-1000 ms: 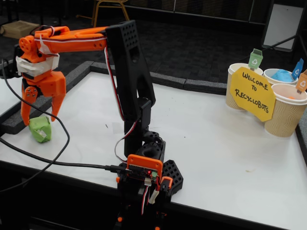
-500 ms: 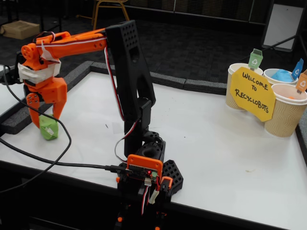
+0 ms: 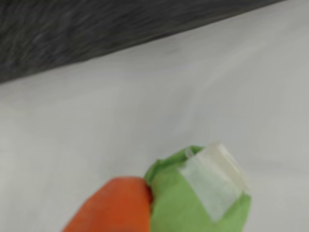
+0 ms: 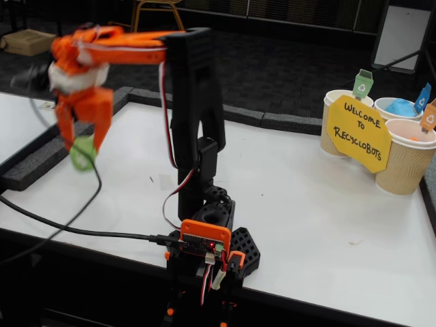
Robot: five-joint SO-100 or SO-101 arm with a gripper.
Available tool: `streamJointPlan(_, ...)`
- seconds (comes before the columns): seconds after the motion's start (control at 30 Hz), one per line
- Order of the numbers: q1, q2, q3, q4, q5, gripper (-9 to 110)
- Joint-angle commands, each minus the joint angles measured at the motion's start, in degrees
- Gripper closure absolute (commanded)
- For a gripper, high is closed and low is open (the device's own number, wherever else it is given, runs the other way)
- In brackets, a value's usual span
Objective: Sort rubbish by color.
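Filling the lower part of the wrist view, the green wad [image 3: 193, 203] sits pressed against one orange fingertip [image 3: 118, 205] of the pincer, a strip of clear tape [image 3: 215, 181] shining across its top; the second finger is out of this picture. Behind the wad lies the white desk [image 3: 96, 121], and beyond that its dark foam border [image 3: 72, 29], all of it blurred. From the fixed view, the pincer [image 4: 83, 146] hangs at the end of the orange arm [image 4: 122, 48], clenched on the green wad [image 4: 82, 153], which is clear of the desk [image 4: 306, 204] and above its left edge. Below the pincer a black cable [image 4: 68, 225] loops across the surface. Far to the right of the pincer, at the other side of the desk, stand three beige paper cups [image 4: 402, 163] with small coloured flags, a yellow sign [image 4: 359, 133] reading "Welcome to Recyclobots" leaning against them. The light blue wad [image 4: 400, 107] lies inside the rear cup, under the blue flag. An orange wad can just be made out inside the front right cup, under the orange flag.
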Motion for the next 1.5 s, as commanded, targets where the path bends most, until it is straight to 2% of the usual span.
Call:
streamJointPlan(0.0, 4.3, 20.9, -3.9, 4.1, 3.9, 101)
streamJointPlan(0.23, 5.5, 34.5, -3.6, 11.2, 11.6, 101)
streamJointPlan(0.43, 12.4, 47.6, 3.0, 14.2, 13.4, 101)
streamJointPlan(0.67, 25.0, 63.6, 14.9, 14.8, 13.4, 101)
streamJointPlan(0.87, 41.3, 73.8, 20.7, 14.2, 13.5, 101)
streamJointPlan(1.17, 63.8, 85.7, 22.4, 14.0, 14.2, 101)
streamJointPlan(1.47, 78.9, 96.1, 25.1, 12.5, 15.1, 101)
